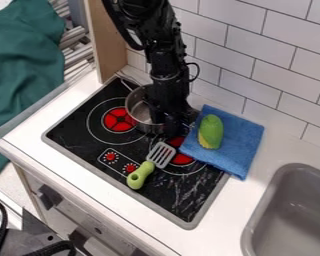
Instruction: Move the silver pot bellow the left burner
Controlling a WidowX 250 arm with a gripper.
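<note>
The silver pot [139,110] stands on the back part of the black stove, just up and to the right of the left burner [118,120], slightly overlapping the burner's outer ring. My gripper [168,127] hangs low at the pot's right side, and the arm covers the pot's right part. Whether the gripper touches the rim is unclear against the dark stove.
A spatula with a green handle [141,174] lies across the stove's middle, its slotted head by the right burner [181,159]. A blue towel [241,142] holds a green toy vegetable [211,131]. The grey sink [289,210] is at lower right.
</note>
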